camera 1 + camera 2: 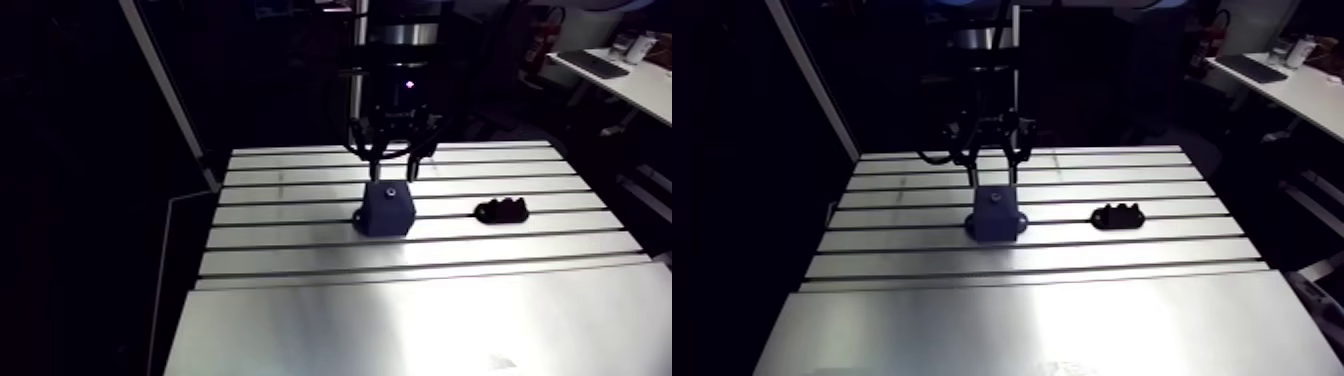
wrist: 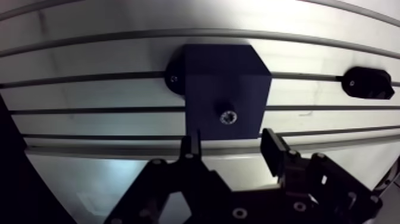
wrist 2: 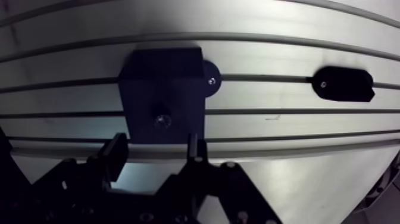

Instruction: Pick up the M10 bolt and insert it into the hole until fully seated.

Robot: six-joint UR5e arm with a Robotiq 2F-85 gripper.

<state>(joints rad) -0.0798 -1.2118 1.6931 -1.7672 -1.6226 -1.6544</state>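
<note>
A dark blue block is fixed to the slotted table. The head of the M10 bolt shows in the hole on the block's sloped face, sunk in close to the surface. My gripper hovers just off that face, open, its two fingers apart with nothing between them and clear of the bolt. In the arm view the gripper hangs just behind and above the block.
A small black holder lies on the table to the right of the block, seen in the wrist view as a black oval piece on a slot. Long slots run across the table; its near part is smooth plate.
</note>
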